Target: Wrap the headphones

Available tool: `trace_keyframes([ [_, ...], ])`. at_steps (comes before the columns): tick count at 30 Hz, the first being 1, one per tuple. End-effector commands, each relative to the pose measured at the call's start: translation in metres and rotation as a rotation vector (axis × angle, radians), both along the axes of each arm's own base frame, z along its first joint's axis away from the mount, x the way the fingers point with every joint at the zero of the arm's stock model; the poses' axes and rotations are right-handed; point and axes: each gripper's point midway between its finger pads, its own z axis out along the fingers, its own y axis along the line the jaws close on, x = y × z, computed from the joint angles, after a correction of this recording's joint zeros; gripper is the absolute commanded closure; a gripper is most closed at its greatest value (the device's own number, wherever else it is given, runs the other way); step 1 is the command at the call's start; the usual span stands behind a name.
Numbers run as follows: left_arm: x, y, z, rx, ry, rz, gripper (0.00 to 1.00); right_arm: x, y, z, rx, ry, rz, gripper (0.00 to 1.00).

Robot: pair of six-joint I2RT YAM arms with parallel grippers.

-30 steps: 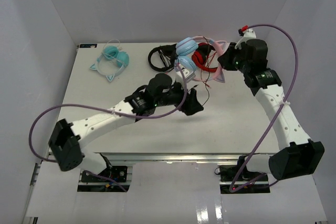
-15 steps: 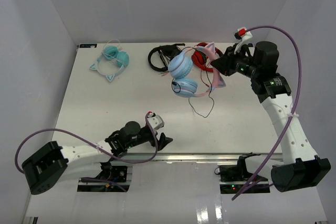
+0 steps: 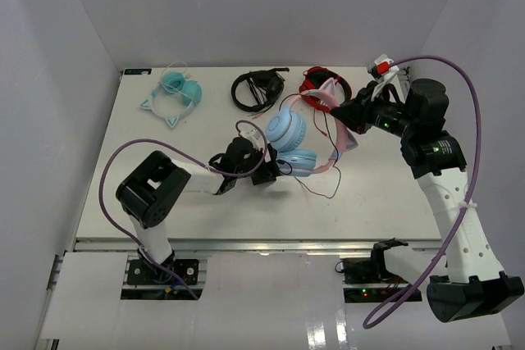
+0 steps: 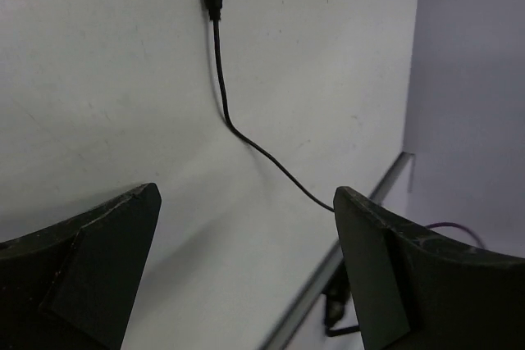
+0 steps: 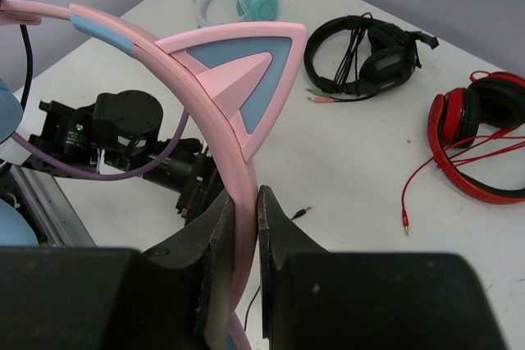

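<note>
We are at the cable-catching step: our right gripper [image 5: 244, 202] clenches the pink headband [image 5: 246, 63], holding the headphones [image 3: 285, 129] raised over mid-table [image 3: 164, 133] — our left gripper [image 4: 246, 194], wide open and empty, must next pinch the loose cable [image 4: 219, 71].

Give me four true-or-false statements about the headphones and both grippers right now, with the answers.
1. The right gripper is shut on the headband of the pink cat-eared headphones with light blue ear cups. True.
2. The left gripper pinches the thin black cable. False: its jaws stand open and the cable lies loose on the white table.
3. The teal-and-white cat-eared headphones lie at the table's far left. True.
4. The red headphones hang from the left gripper. False: they lie on the table beside the black headset.
</note>
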Motion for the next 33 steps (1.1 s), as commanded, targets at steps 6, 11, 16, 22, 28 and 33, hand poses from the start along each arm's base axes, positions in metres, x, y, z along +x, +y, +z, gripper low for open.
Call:
trace_keyframes([
  [6,-0.056,-0.039,0.001,-0.103,0.619,0.158,0.02,-0.004,0.003,-0.001,0.057,0.016,0.012,0.92],
  [11,-0.069,-0.063,-0.002,-0.092,0.709,0.217,0.07,-0.008,0.003,0.000,0.069,0.012,0.011,0.92],
  [16,-0.064,-0.074,-0.017,-0.090,0.758,0.324,0.18,-0.013,0.004,0.003,0.090,0.015,0.021,0.92],
  [22,-0.050,-0.082,-0.031,-0.112,0.765,0.376,0.76,-0.021,0.003,0.007,0.104,0.007,0.030,0.92],
  [28,-0.037,-0.068,-0.021,-0.153,0.682,0.357,1.00,-0.028,0.000,0.001,0.069,-0.016,0.046,0.92],
  [33,0.003,-0.021,0.009,-0.139,0.474,0.303,1.00,-0.047,0.001,-0.020,-0.061,-0.041,0.161,0.92],
])
